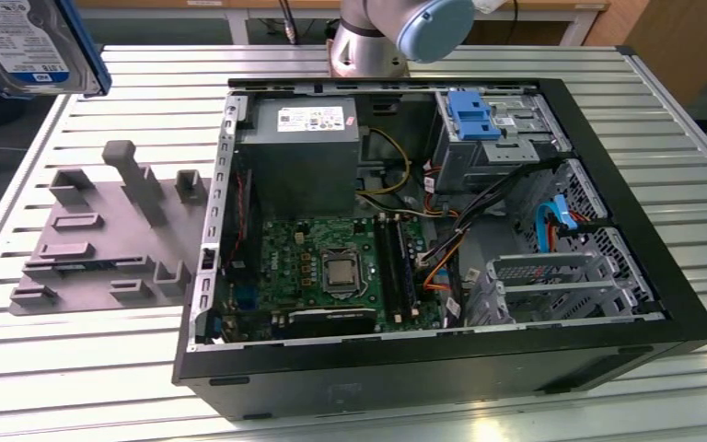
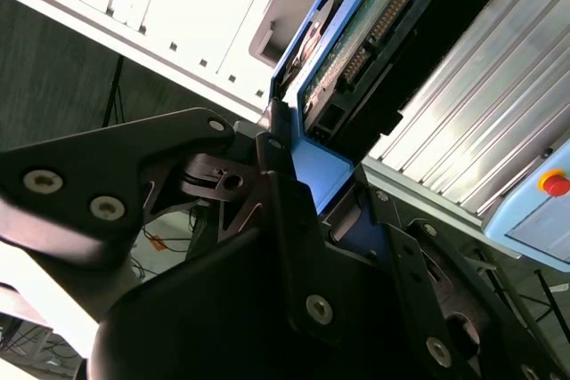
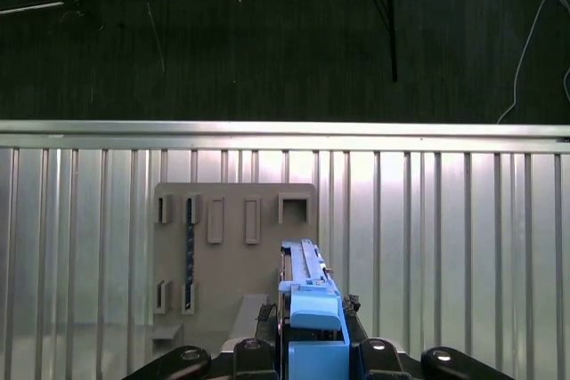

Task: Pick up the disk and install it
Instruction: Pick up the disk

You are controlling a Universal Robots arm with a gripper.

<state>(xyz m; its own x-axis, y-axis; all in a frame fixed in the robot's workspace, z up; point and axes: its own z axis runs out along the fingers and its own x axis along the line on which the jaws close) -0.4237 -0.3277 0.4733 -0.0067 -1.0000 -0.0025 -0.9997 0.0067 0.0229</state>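
Observation:
The disk [image 1: 25, 44], silver with a white-and-blue label and a blue rail frame, hangs in the air at the exterior view's upper left, well above the table and left of the open computer case [image 1: 648, 276]. In both wrist views my gripper [image 2: 325, 189] is shut on the disk [image 2: 374, 24], its black fingers [image 2: 283, 184] clamping the blue frame. The first wrist view has the disk [image 3: 305, 273] edge-on in my gripper [image 3: 312, 318], above the grey fixture plate [image 3: 233, 246].
The case lies open on the slatted metal table [image 1: 84, 368], showing the motherboard [image 1: 323, 267], a grey power-supply box [image 1: 302, 129] and a blue bracket [image 1: 474, 115] in the drive bay. The grey fixture plate [image 1: 108, 230] is left of the case. The arm's base [image 1: 378, 37] stands behind it.

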